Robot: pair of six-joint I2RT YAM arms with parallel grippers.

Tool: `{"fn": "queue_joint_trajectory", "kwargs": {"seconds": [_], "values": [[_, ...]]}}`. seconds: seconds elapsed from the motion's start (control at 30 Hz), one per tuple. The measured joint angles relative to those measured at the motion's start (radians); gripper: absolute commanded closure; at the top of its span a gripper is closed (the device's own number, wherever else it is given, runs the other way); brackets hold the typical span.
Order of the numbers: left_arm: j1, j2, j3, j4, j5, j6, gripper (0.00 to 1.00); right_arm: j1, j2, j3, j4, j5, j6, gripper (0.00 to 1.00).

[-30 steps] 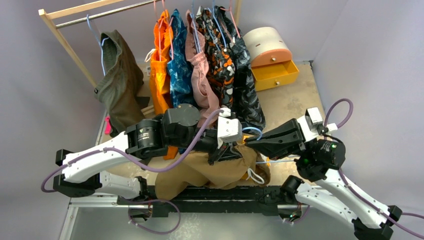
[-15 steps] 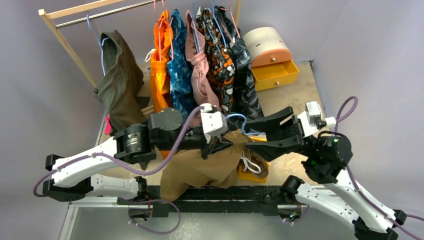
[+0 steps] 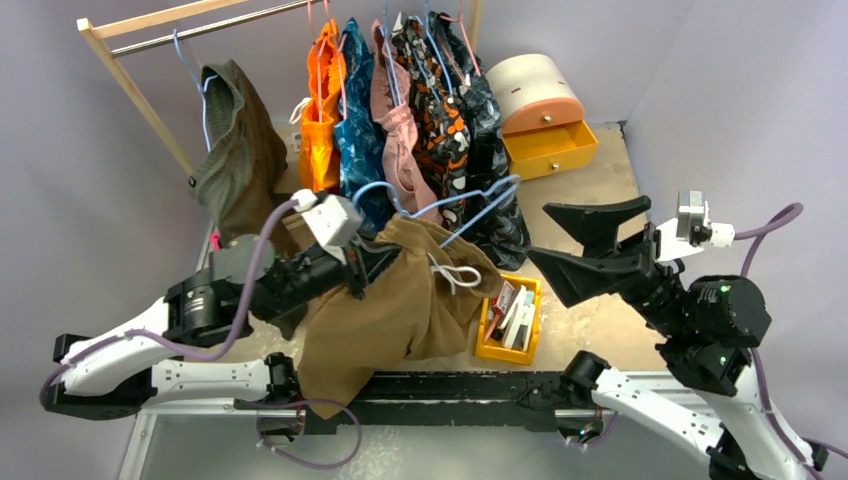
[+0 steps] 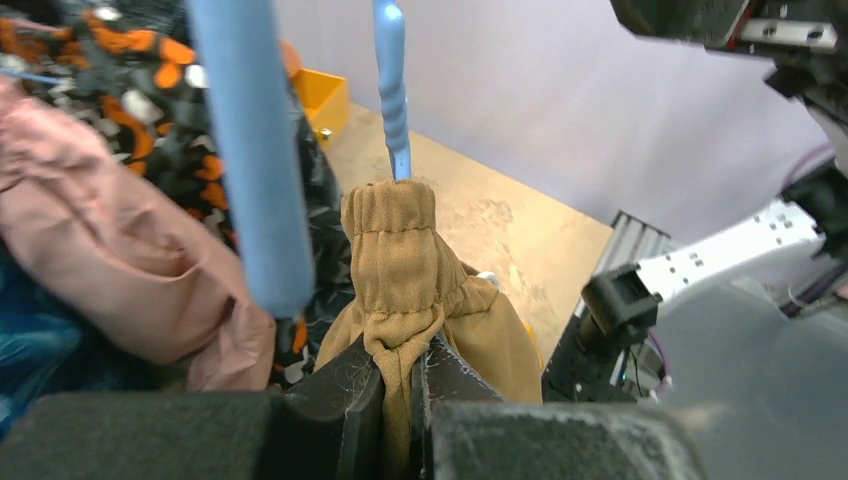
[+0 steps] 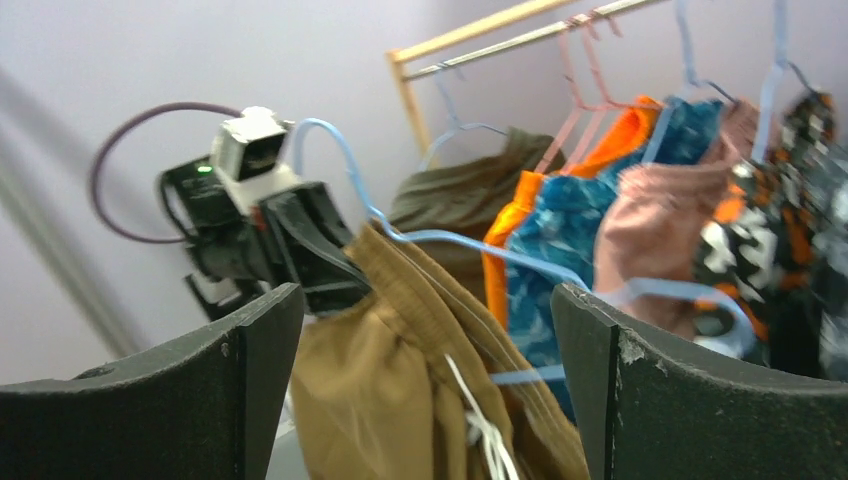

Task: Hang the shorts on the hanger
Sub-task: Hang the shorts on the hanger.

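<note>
Where the shorts hang: the tan-brown shorts [image 3: 400, 300] are lifted off the table, their gathered waistband bunched at the top and the cloth falling toward the near edge between the two arms.
Left gripper [image 4: 405, 385]: fingers pressed together on a fold of the waistband, cloth squeezed between them.
Hanger [image 3: 470, 205]: thin, light blue; its hook curves up just beside the left gripper, its frame runs along the top of the shorts, and its far end sticks out to the right, toward the hanging clothes.
Drawstring [image 3: 455, 272]: a white cord looping loose on the front of the shorts.
Right gripper [image 3: 540, 232]: fingers spread wide and holding nothing, standing apart from the shorts on their right and pointing at them.
Table [image 3: 590, 190]: a tan, mottled surface.
Yellow bin [image 3: 510, 315]: on the table just right of the hanging cloth, with small items inside.
Rack [image 3: 130, 60]: a wooden frame with a metal rail at the back, carrying an olive-green garment, bright orange shorts, and blue, pink and black patterned clothes.
Drawer box [image 3: 540, 100]: round-topped, cream and orange, at the back right, with its yellow drawer pulled out.
Walls: plain pale lilac on all sides.
</note>
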Motion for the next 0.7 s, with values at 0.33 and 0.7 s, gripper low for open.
{"fn": "queue_joint_trajectory", "kwargs": {"seconds": [0.33, 0.7], "values": [[0.001, -0.119, -0.023, 0.006, -0.155, -0.078, 1.00, 0.000, -0.035, -0.102, -0.232, 0.301, 0.139, 0.01], [0.001, -0.113, -0.022, 0.005, -0.166, -0.086, 1.00, 0.000, 0.012, -0.258, -0.250, 0.352, 0.168, 0.01]]}}
